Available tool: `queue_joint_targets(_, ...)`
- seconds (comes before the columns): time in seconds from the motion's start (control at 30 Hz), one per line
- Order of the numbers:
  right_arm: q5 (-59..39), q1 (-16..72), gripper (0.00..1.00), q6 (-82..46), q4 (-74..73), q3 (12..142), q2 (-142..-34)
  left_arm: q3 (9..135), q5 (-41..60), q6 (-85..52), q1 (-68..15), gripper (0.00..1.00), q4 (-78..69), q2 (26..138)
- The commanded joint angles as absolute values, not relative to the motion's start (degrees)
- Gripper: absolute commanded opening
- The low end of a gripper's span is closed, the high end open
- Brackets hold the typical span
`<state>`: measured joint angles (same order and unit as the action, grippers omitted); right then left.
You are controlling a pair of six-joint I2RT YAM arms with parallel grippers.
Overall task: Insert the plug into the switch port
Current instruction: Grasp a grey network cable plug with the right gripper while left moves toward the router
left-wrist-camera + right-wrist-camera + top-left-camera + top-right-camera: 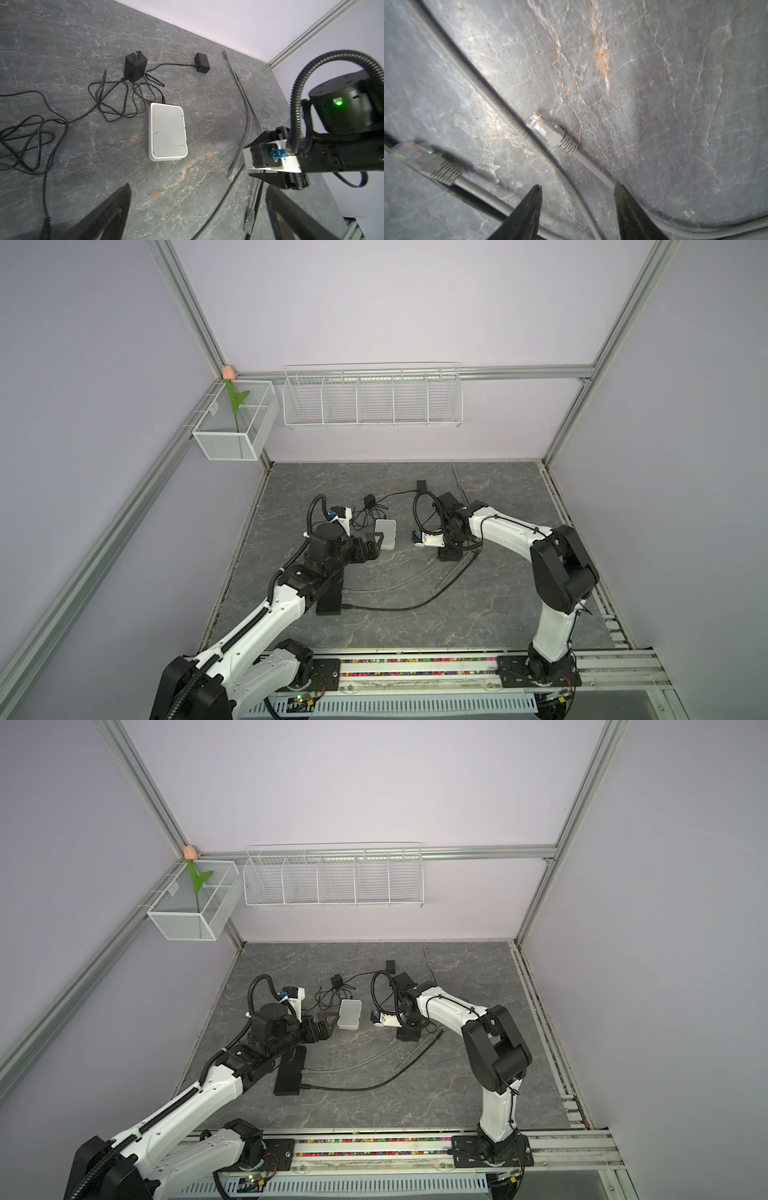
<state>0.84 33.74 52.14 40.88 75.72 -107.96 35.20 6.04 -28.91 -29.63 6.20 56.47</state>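
The right pincer (577, 190) hangs low over the table (675, 83). Its jaws are parted and grip nothing. One fingertip (623, 199) sits right at the grey cable (591, 166) that trails from the plug (544, 126), and a second grey lead (566, 187) runs through the gap between the jaws. The plug lies flat just ahead of the tips, with its clear nose pointing away from them. Another plug (415, 151) lies off to one side, near but not touching.

Further out, the white switch (168, 132) sits well apart from the plug, with bare stone between them. The left pincer (198, 188) hovers just beside the switch, spread wide and empty. A black cord enters the switch's far end. I cannot make out where the free ports are.

From where I stand, this looks like the pick-up step: the plug is on the table, not lifted and nowhere near a port. The next move probably calls for closing on the plug's boot, not on the bare cable, and keeping the second lead out of the bite. After that comes lifting the plug, carrying it across to the switch and lining its nose up squarely with a port. The left pincer looks well placed to steady the box.
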Motion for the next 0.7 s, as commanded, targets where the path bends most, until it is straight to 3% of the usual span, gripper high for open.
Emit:
queue_joint_targets(0.0,2.4,34.5,0.59,54.1,38.2,75.6,-109.8,34.7,4.7,-29.8,-29.4,1.0,8.4,53.1)
queue_joint_targets(0.47,2.1,35.9,0.56,54.3,39.7,77.5,-115.2,32.9,-0.6,-31.0,-29.4,1.0,12.6,43.5)
queue_joint_targets(0.67,-1.6,36.8,0.48,52.7,43.8,80.9,-118.2,33.2,-1.3,-31.1,-29.4,1.0,13.2,41.3)
